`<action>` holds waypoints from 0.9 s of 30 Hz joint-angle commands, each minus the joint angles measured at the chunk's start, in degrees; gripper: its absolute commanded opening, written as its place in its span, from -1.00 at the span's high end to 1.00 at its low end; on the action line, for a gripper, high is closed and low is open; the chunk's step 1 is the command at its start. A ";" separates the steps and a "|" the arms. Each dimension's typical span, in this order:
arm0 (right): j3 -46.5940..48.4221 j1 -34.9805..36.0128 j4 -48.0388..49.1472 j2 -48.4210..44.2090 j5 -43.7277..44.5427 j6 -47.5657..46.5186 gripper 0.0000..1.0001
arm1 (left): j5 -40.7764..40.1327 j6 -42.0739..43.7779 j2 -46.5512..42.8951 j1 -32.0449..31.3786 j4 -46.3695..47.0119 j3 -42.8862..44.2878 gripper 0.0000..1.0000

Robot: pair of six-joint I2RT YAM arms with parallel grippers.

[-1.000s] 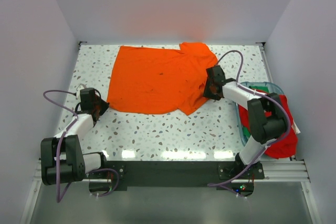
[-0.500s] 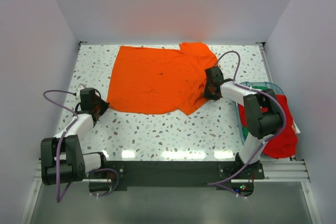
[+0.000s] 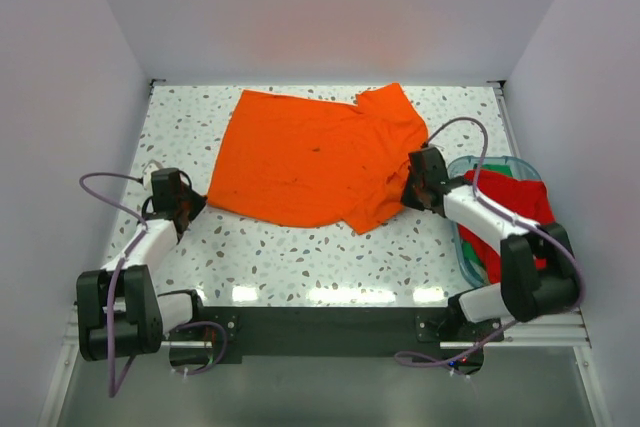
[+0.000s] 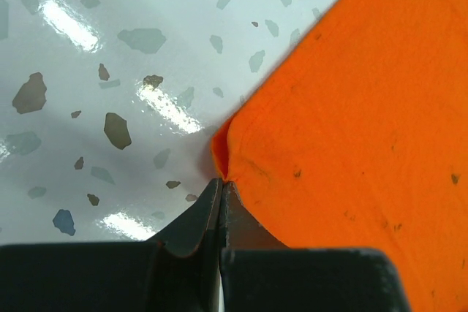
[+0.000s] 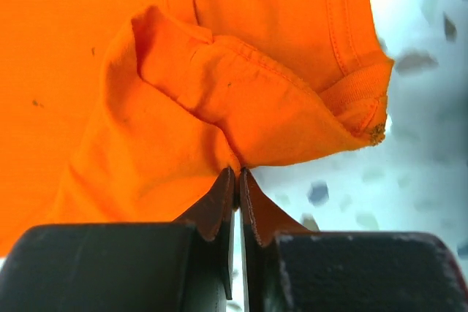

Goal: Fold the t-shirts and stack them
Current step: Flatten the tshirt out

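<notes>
In the left wrist view, the left jaws are seen pressed together on a puckered corner of the orange t-shirt, a soft knit flecked with small dark specks. In the right wrist view, the right jaws are clamped on a bunched fold beside a stitched sleeve hem. Neither detail can be made out from above. The shirt is spread mostly flat across the far middle of the glossy speckled table. At the right, the red t-shirt is heaped in a clear teal-rimmed bin and partly hidden by the right arm.
</notes>
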 commanded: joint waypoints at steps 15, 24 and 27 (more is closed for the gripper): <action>-14.61 -0.13 -5.91 -18.23 -5.75 5.52 0.85 | -2.62 -0.26 -6.57 0.19 -3.01 -4.65 1.00; -18.38 0.22 -7.04 -22.06 -9.88 6.49 1.00 | -4.29 -0.09 -7.97 0.27 -5.03 -4.04 1.00; -20.40 0.92 -11.78 -30.57 -13.37 8.50 1.00 | -5.17 0.09 -8.24 0.19 -6.00 -3.43 1.00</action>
